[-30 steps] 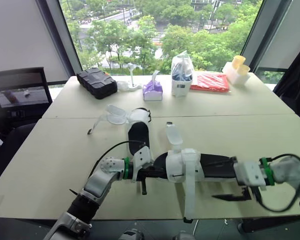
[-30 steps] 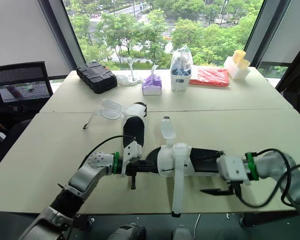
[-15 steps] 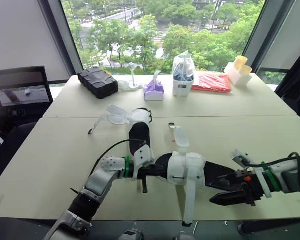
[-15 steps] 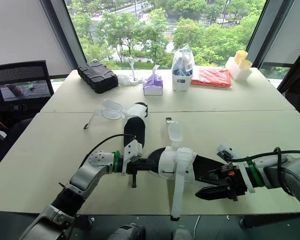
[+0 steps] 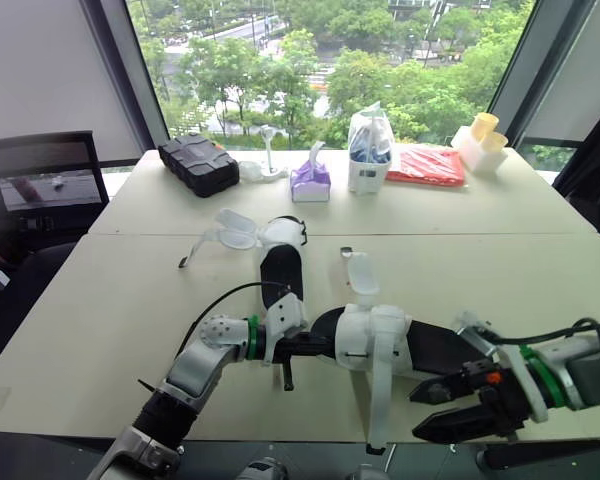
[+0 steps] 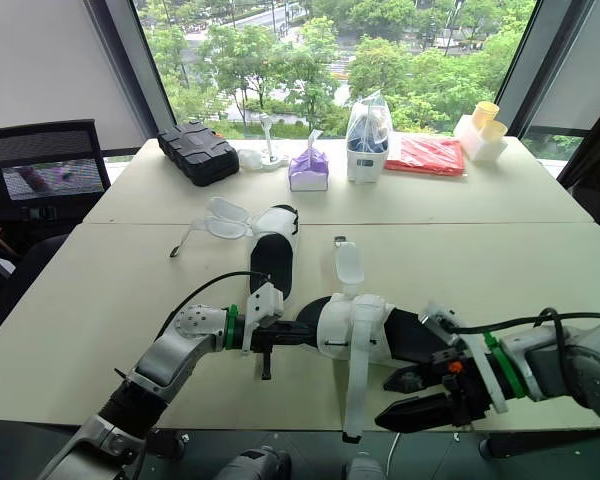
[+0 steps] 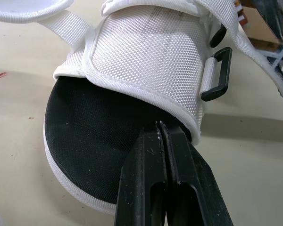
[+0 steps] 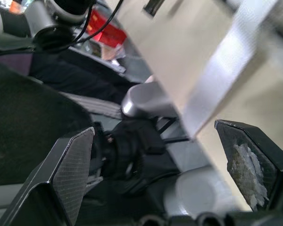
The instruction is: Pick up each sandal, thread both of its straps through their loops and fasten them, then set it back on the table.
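Observation:
The near sandal, black sole with white straps, lies flat, sole down, close to the table's front edge. My left gripper is shut and rests on its toe end; in the left wrist view the fingertips rest on the black sole just under the white band. One long white strap hangs down over the table edge. My right gripper is open, low at the front edge beside the heel, to the right of the hanging strap and apart from it. A second sandal lies farther back with its straps spread out.
Along the far side by the window stand a black case, a purple tissue pack, a clear bag, a red packet and yellow cups. An office chair is at the left.
My right gripper has left the sandal's heel, dropped toward the table's front edge and opened. The left gripper still rests shut on the toe.

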